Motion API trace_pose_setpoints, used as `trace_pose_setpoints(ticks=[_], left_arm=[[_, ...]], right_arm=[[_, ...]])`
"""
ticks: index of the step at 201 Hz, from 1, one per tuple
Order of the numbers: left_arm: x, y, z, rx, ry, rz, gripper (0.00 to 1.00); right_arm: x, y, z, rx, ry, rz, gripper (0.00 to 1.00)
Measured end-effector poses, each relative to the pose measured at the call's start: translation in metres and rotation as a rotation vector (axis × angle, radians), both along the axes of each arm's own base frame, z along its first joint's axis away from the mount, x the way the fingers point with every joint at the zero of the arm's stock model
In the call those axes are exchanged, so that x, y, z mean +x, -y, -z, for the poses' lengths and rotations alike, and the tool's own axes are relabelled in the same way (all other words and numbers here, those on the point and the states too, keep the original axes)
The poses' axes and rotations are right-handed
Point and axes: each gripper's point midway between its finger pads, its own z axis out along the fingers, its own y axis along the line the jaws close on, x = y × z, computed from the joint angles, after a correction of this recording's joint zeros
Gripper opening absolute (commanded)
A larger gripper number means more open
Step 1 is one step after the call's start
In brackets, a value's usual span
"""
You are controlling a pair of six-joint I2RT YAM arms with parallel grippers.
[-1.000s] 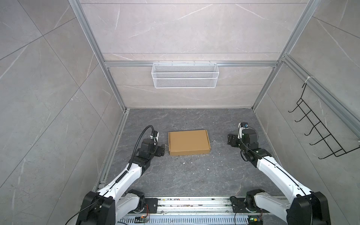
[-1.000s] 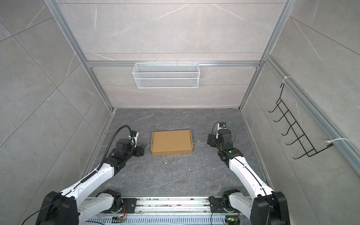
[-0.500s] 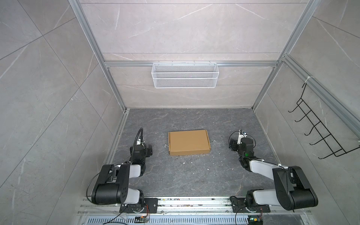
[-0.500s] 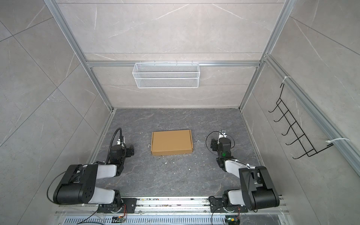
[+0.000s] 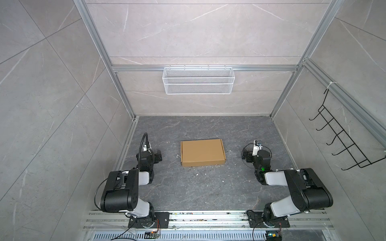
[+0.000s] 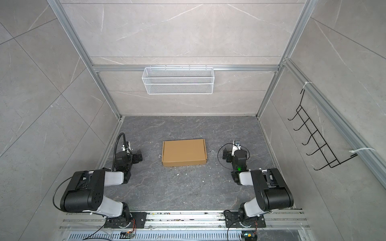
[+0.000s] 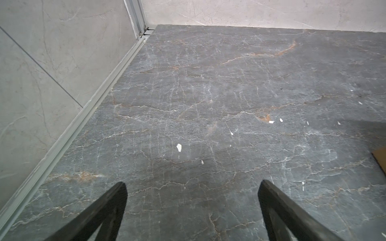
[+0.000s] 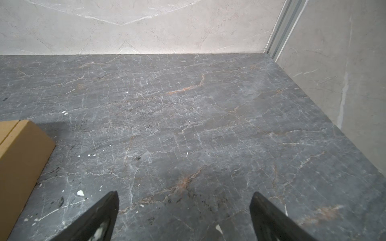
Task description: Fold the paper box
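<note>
Between the left gripper's point(image 7: 192, 183) black fingers point(image 7: 108, 206) there is only bare, dark marbled tabletop point(image 7: 208, 83) dotted with white flecks point(image 7: 179, 147). Its jaws stand wide apart and hold nothing. The right gripper point(image 8: 184, 194) is likewise spread wide and empty over the same surface.

Both hang low, clear of the paper box point(image 5: 202, 152), which lies flat in the middle of the tabletop, the left gripper to its left and the right gripper to its right. In both top views it looks like a closed, shallow mailer with the lid down, so the folding appears done or nearly so.

Plain corrugated cardboard like this should be light and fairly stiff. It would likely crease under a hard pinch and slide easily on the smooth top. The safest hold is probably the short end walls, one gripper on each, squeezing lightly.
</note>
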Motion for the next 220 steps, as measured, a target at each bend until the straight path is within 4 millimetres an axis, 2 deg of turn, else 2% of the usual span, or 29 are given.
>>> trace_pose_setpoints(ticks=[220], left_arm=[[0.0000,0.0003,0.0001,-0.011,0.001,-0.003,1.00]], right_arm=[[0.0000,-0.0005,0.0000,0.001,0.000,-0.003,0.99]])
